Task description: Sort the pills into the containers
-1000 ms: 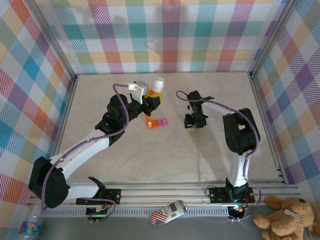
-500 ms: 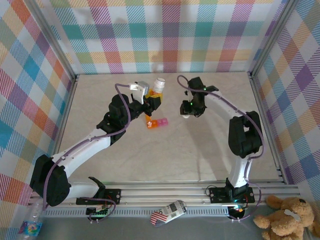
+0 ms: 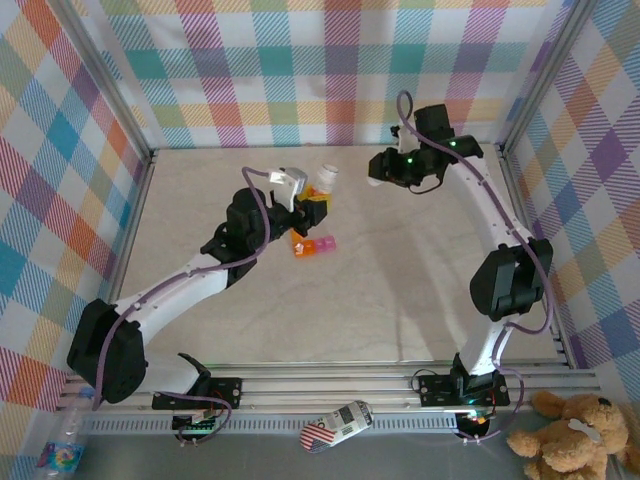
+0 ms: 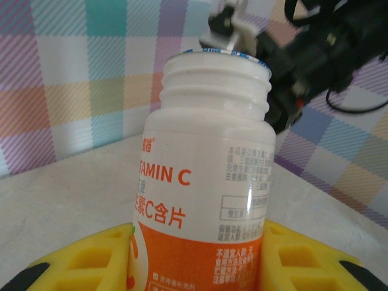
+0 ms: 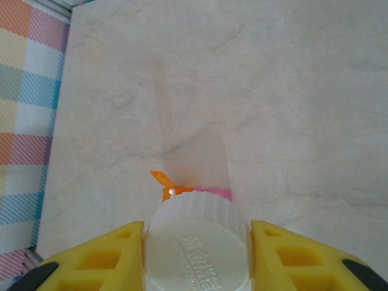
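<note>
Glossy plastic bottle [image 4: 206, 182], ribbed cap [image 5: 197, 245], plastic containers [image 3: 312, 245], matt tabletop [image 5: 273, 91].

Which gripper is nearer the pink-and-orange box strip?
Left. The left gripper, holding the bottle, is just behind the strip; the right gripper, holding the cap, is well away, back right.

Short strip of joined containers [image 3: 313, 246], orange end left, pink right, flat on the tabletop [image 3: 400, 290]

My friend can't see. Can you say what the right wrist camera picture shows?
The right gripper pinches a round white ribbed cap between its yellow fingers, close to the camera. Beyond it, on the pale marbled table, lies a small orange and pink strip of containers, partly hidden by the cap.
</note>
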Robot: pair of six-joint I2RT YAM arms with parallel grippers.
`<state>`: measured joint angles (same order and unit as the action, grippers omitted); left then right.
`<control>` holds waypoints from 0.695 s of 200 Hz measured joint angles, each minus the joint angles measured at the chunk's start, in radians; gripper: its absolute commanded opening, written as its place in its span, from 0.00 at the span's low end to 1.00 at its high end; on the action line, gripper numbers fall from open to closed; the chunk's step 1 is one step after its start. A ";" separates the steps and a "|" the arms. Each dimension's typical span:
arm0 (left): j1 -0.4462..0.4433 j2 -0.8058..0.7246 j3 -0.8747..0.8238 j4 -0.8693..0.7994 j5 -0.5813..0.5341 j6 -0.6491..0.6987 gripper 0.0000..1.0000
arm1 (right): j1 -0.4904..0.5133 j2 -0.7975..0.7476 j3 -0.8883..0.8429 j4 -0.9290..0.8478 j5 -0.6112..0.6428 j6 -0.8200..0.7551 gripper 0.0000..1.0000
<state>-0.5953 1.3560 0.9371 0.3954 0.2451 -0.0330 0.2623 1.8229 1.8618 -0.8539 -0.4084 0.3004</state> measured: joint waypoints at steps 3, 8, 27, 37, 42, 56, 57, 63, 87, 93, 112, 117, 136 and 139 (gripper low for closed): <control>0.000 0.006 0.000 0.000 0.005 0.000 0.00 | 0.000 0.000 0.006 -0.004 -0.005 -0.002 0.38; 0.000 0.017 0.000 0.000 0.015 0.000 0.00 | -0.001 0.000 0.019 -0.015 -0.015 -0.003 0.38; -0.003 0.063 0.000 0.000 0.047 0.002 0.00 | -0.001 0.000 0.065 -0.056 -0.047 -0.024 0.38; -0.005 0.084 0.000 0.000 0.059 0.003 0.00 | -0.003 0.000 0.089 -0.076 -0.061 -0.035 0.39; -0.005 0.095 0.000 0.000 0.064 0.003 0.00 | -0.006 0.002 0.103 -0.087 -0.068 -0.045 0.39; -0.005 0.121 0.000 0.001 0.078 0.006 0.00 | -0.009 0.010 0.141 -0.120 -0.090 -0.069 0.40; -0.005 0.122 0.000 0.001 0.078 0.007 0.00 | -0.009 0.010 0.143 -0.121 -0.092 -0.070 0.40; -0.005 0.133 0.000 0.003 0.084 0.008 0.00 | -0.011 0.016 0.161 -0.136 -0.103 -0.082 0.40; -0.005 0.183 0.013 0.007 0.105 0.027 0.00 | -0.021 0.070 0.246 -0.211 -0.151 -0.143 0.41; -0.005 0.196 0.019 0.007 0.110 0.032 0.00 | -0.022 0.086 0.269 -0.233 -0.161 -0.161 0.41; -0.005 0.231 0.048 0.007 0.126 0.049 0.00 | -0.025 0.140 0.334 -0.303 -0.203 -0.218 0.41; -0.005 0.238 0.056 0.007 0.131 0.053 0.00 | -0.026 0.148 0.341 -0.316 -0.211 -0.232 0.41; -0.005 0.255 0.079 0.007 0.142 0.066 0.00 | -0.026 0.163 0.345 -0.360 -0.239 -0.273 0.40; -0.005 0.257 0.082 0.007 0.144 0.069 0.00 | -0.026 0.164 0.345 -0.368 -0.244 -0.280 0.40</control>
<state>-0.6006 1.6127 1.0187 0.4026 0.3893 0.0360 0.2363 1.9869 2.2066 -1.2217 -0.6521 0.0208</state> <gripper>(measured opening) 0.379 0.409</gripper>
